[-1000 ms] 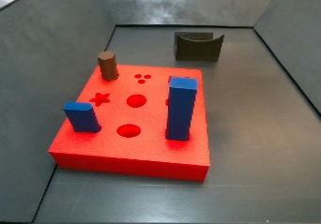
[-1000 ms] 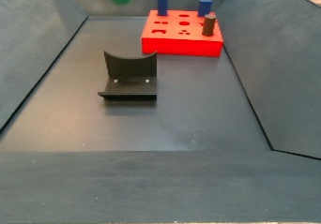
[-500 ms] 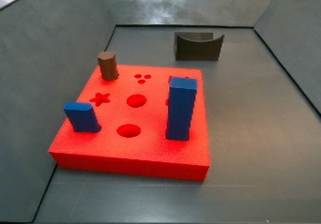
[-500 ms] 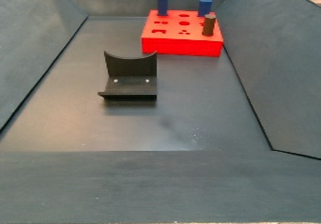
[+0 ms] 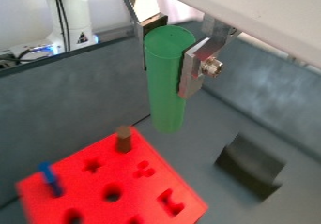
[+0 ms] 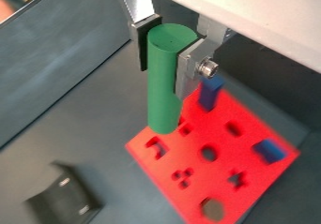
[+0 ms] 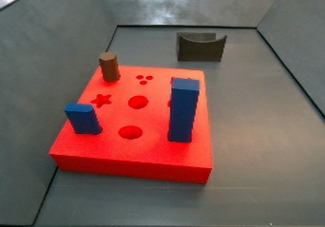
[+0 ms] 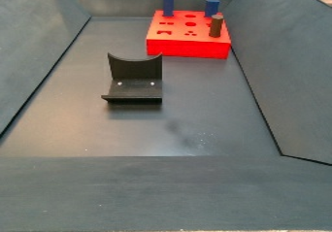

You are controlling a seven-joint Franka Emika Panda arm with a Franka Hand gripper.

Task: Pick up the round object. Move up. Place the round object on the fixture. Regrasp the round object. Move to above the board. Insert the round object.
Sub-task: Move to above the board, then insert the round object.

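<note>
Here the claw (image 5: pixel 171 52) pinches the round object (image 5: pixel 167 80) upright, long axis vertical, high above the board (image 6: pixel 226 157).

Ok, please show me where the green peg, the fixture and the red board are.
green peg (image 5: pixel 166 82): a wrist view, mid shaft, between the gripper (image 5: pixel 163 48) fingers.
fixture (image 8: pixel 132 78): a side view, curved upright wall.
red board (image 7: pixel 155 145): a side view, bare top near the front edge.

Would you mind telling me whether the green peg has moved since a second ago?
Yes. The green peg, shut in the gripper, showed above the red board in a side view; it has since left that frame.
</note>
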